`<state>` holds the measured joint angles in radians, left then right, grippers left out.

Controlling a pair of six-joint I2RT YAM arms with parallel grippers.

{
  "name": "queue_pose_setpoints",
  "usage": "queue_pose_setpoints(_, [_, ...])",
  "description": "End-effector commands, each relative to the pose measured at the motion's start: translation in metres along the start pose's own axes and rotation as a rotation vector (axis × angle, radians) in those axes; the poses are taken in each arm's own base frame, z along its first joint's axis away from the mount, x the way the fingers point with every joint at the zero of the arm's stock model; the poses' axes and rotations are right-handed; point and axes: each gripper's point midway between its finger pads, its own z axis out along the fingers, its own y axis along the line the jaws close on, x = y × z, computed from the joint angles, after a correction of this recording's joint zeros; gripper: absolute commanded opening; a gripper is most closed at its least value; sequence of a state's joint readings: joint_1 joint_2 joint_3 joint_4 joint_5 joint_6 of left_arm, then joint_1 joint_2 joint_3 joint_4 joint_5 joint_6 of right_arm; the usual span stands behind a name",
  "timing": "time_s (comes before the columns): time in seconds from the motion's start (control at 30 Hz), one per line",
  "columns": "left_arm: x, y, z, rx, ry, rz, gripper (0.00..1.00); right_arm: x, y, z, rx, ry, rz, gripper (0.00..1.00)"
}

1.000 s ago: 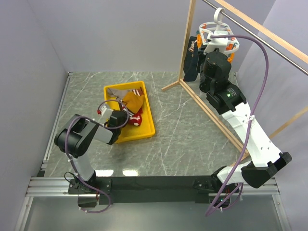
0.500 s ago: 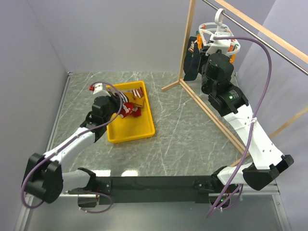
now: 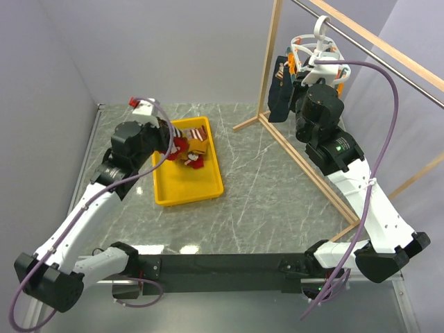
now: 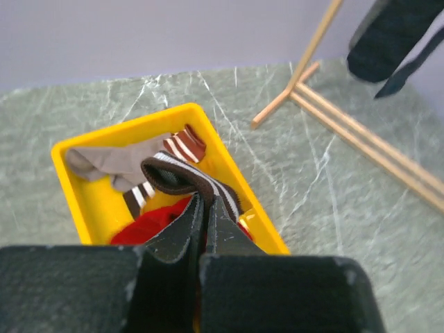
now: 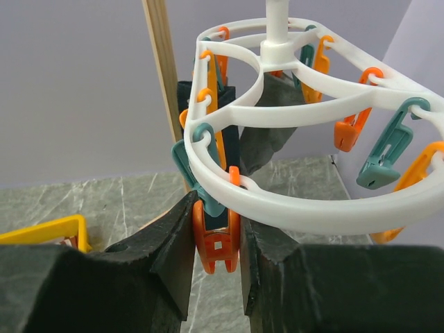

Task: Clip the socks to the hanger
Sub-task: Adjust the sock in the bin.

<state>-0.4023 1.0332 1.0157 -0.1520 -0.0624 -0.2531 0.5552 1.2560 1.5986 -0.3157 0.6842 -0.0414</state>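
Observation:
My left gripper [image 3: 175, 146] is shut on the brown-and-white striped cuff [image 4: 182, 179] of a red sock [image 3: 188, 160] and holds it above the yellow tray [image 3: 210, 188]; in the left wrist view the jaws [image 4: 205, 202] pinch the cuff. A grey-beige sock [image 4: 111, 162] lies in the tray. My right gripper [image 3: 309, 71] is at the white hanger [image 3: 316, 48], its jaws [image 5: 216, 243] shut on an orange clip [image 5: 216, 244] under the ring [image 5: 312, 209]. A dark navy sock [image 3: 279, 101] hangs clipped to the hanger.
The hanger hangs from a metal rod [image 3: 390, 57] in a wooden frame [image 3: 268, 64] whose base bars [image 3: 305, 166] run along the table's right side. Grey walls close the left and back. The tray's rim [image 4: 220, 142] stands beneath my left gripper.
My left arm has risen and swung back, lifting the red sock out of the tray. My right gripper has stayed nearly still at the hanger.

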Motion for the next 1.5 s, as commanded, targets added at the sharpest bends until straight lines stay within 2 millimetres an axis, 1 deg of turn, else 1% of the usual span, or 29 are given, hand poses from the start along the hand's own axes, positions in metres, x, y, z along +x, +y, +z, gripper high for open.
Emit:
queue_pose_setpoints(0.0, [0.043,-0.008,0.011,0.078,0.184,0.149,0.01,-0.013,-0.001,-0.004,-0.019,-0.038,0.046,0.11])
queue_pose_setpoints(0.03, [0.061,-0.009,0.016,0.072,0.231,0.173,0.01,-0.013,0.000,-0.004,-0.022,-0.039,0.051,0.11])
queue_pose_setpoints(0.07, [0.071,0.001,0.019,0.019,0.250,0.193,0.00,-0.013,0.000,-0.004,-0.022,-0.039,0.053,0.11])
queue_pose_setpoints(0.13, [0.101,0.006,0.025,-0.006,0.325,0.235,0.01,-0.012,0.001,-0.003,-0.020,-0.037,0.049,0.10])
queue_pose_setpoints(0.23, [0.123,0.003,0.038,-0.010,0.369,0.268,0.01,-0.008,0.000,-0.003,-0.018,-0.035,0.040,0.10])
queue_pose_setpoints(0.4, [0.133,-0.018,0.059,0.056,0.352,0.268,0.01,-0.005,-0.002,-0.002,-0.006,-0.032,0.026,0.10])
queue_pose_setpoints(0.43, [0.143,-0.018,0.063,0.062,0.373,0.263,0.01,-0.003,-0.002,-0.002,-0.008,-0.031,0.022,0.10])
queue_pose_setpoints(0.53, [0.165,-0.019,0.066,0.073,0.437,0.258,0.13,-0.004,-0.003,-0.001,0.003,-0.037,0.019,0.10])
queue_pose_setpoints(0.57, [0.169,-0.018,0.065,0.062,0.453,0.254,0.21,-0.005,-0.004,-0.001,0.005,-0.037,0.019,0.11])
queue_pose_setpoints(0.63, [0.173,-0.013,0.060,0.036,0.462,0.234,0.28,-0.007,-0.003,-0.001,0.000,-0.040,0.020,0.10])
queue_pose_setpoints(0.67, [0.179,-0.010,0.056,0.025,0.468,0.228,0.40,-0.007,-0.002,0.000,0.000,-0.040,0.022,0.10])
queue_pose_setpoints(0.7, [0.176,-0.009,0.053,0.011,0.454,0.205,0.51,-0.008,-0.003,-0.001,-0.001,-0.044,0.023,0.10])
queue_pose_setpoints(0.73, [0.164,-0.009,0.050,-0.004,0.411,0.186,0.69,-0.008,-0.003,-0.001,-0.003,-0.044,0.025,0.11])
queue_pose_setpoints(0.77, [0.162,-0.007,0.046,-0.019,0.400,0.168,0.84,-0.008,-0.002,0.000,-0.003,-0.043,0.025,0.10])
queue_pose_setpoints(0.8, [0.150,-0.010,0.044,-0.027,0.363,0.123,0.88,-0.007,-0.001,0.000,-0.004,-0.040,0.026,0.10])
queue_pose_setpoints(0.83, [0.147,-0.009,0.042,-0.047,0.349,0.090,0.90,-0.007,0.000,0.000,-0.007,-0.041,0.028,0.10])
queue_pose_setpoints(0.87, [0.140,-0.003,0.041,-0.097,0.329,0.059,0.93,-0.007,0.001,0.001,-0.012,-0.037,0.026,0.10])
queue_pose_setpoints(0.97, [0.132,0.000,0.038,-0.170,0.272,-0.111,0.93,-0.006,0.002,0.002,-0.017,-0.036,0.030,0.10])
queue_pose_setpoints(1.03, [0.124,-0.006,0.032,-0.174,0.210,-0.285,0.93,-0.007,0.003,0.002,-0.020,-0.037,0.031,0.10])
queue_pose_setpoints(1.07, [0.138,-0.006,0.027,-0.171,0.220,-0.331,0.92,-0.008,0.004,0.002,-0.023,-0.037,0.031,0.11])
queue_pose_setpoints(1.1, [0.126,-0.016,0.023,-0.146,0.166,-0.436,0.91,-0.008,0.005,0.002,-0.026,-0.037,0.034,0.10])
queue_pose_setpoints(1.13, [0.121,-0.021,0.022,-0.122,0.132,-0.472,0.91,-0.008,0.005,0.003,-0.026,-0.036,0.034,0.10])
queue_pose_setpoints(1.17, [0.127,-0.023,0.018,-0.128,0.128,-0.488,0.91,-0.008,0.006,0.003,-0.029,-0.034,0.034,0.10])
queue_pose_setpoints(1.2, [0.121,-0.029,0.015,-0.118,0.096,-0.498,0.91,-0.009,0.006,0.003,-0.031,-0.035,0.036,0.10])
queue_pose_setpoints(1.27, [0.124,-0.034,0.014,-0.123,0.103,-0.484,0.91,-0.008,0.006,0.003,-0.032,-0.034,0.037,0.10])
queue_pose_setpoints(1.33, [0.146,-0.031,0.018,-0.168,0.173,-0.451,0.90,-0.008,0.006,0.003,-0.032,-0.035,0.038,0.10])
queue_pose_setpoints(1.37, [0.147,-0.033,0.021,-0.180,0.193,-0.454,0.89,-0.008,0.007,0.002,-0.034,-0.033,0.036,0.10])
queue_pose_setpoints(1.4, [0.167,-0.030,0.023,-0.216,0.261,-0.434,0.89,-0.008,0.005,0.002,-0.031,-0.033,0.034,0.10])
queue_pose_setpoints(1.47, [0.174,-0.030,0.027,-0.245,0.299,-0.439,0.88,-0.008,0.005,0.002,-0.031,-0.033,0.033,0.10])
